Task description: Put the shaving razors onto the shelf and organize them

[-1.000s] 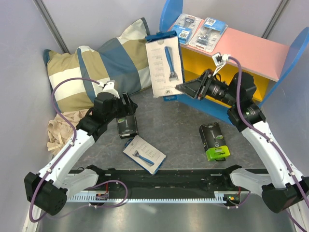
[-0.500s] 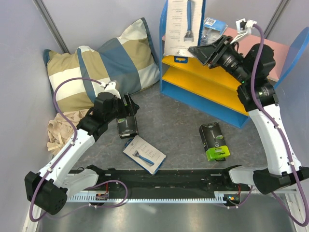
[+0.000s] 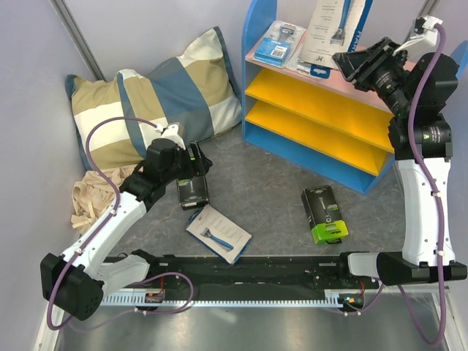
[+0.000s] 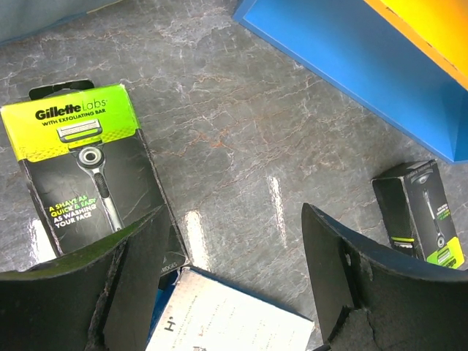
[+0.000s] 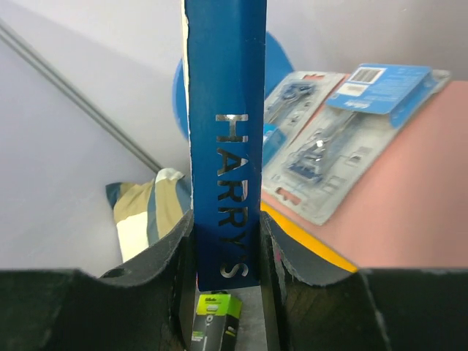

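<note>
My right gripper (image 3: 342,62) is shut on a flat white razor box (image 3: 333,25) and holds it upright above the shelf's pink top board (image 3: 365,84). In the right wrist view the box's blue edge (image 5: 225,146) sits squeezed between my fingers (image 5: 227,238). Two blister packs (image 3: 281,40) (image 5: 344,131) lie on that board. My left gripper (image 3: 192,164) hangs open over the table, with a black-and-lime box (image 4: 80,168) (image 3: 191,190) by its left finger. A second white box (image 3: 218,232) (image 4: 227,322) lies below it, and another black-and-lime box (image 3: 324,213) (image 4: 424,216) lies farther right.
The shelf (image 3: 256,44) has blue side panels and two yellow lower boards (image 3: 322,110). A striped pillow (image 3: 157,99) leans in the back left corner, with a beige cloth (image 3: 91,197) beside it. Grey walls close in the sides.
My right arm has lifted the white box up and to the right, from in front of the shelf to above its pink top. The left arm has barely moved.
</note>
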